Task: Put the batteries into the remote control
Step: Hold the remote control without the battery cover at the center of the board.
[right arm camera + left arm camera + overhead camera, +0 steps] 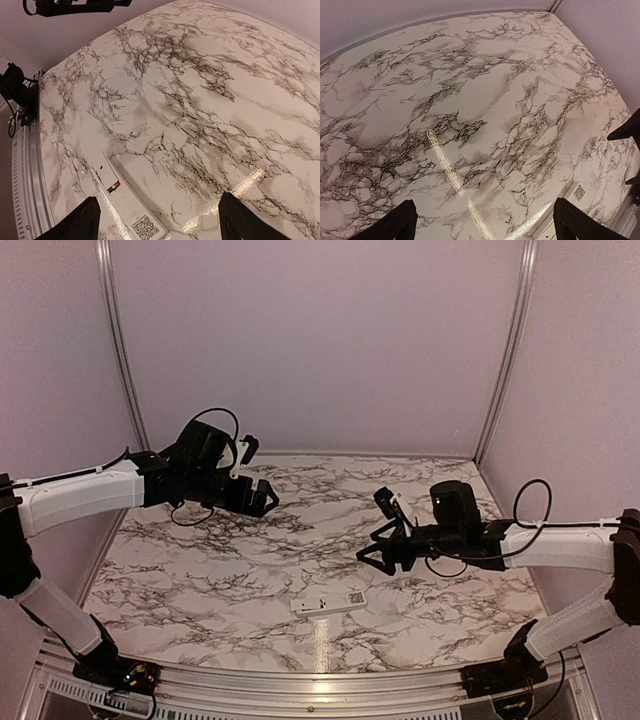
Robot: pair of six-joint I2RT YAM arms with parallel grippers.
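Observation:
The only white piece on the table is a slim rectangular remote control (328,602), lying back-up near the front middle, so no buttons or display show. In the right wrist view the remote (125,205) has a QR mark at its near end and a cover at the far end, with a small red-and-black bit showing at the cover's edge. Its QR end also shows in the left wrist view (578,192). No loose batteries are in view. My right gripper (372,552) (160,222) is open and empty, hovering just behind the remote. My left gripper (262,498) (482,227) is open and empty, high at the back left.
Marble-pattern tabletop (230,570) with pale walls on three sides and a metal rail (300,690) along the front edge. The right gripper's dark fingers (626,131) show at the right edge of the left wrist view. The left arm (75,6) shows at the top of the right wrist view.

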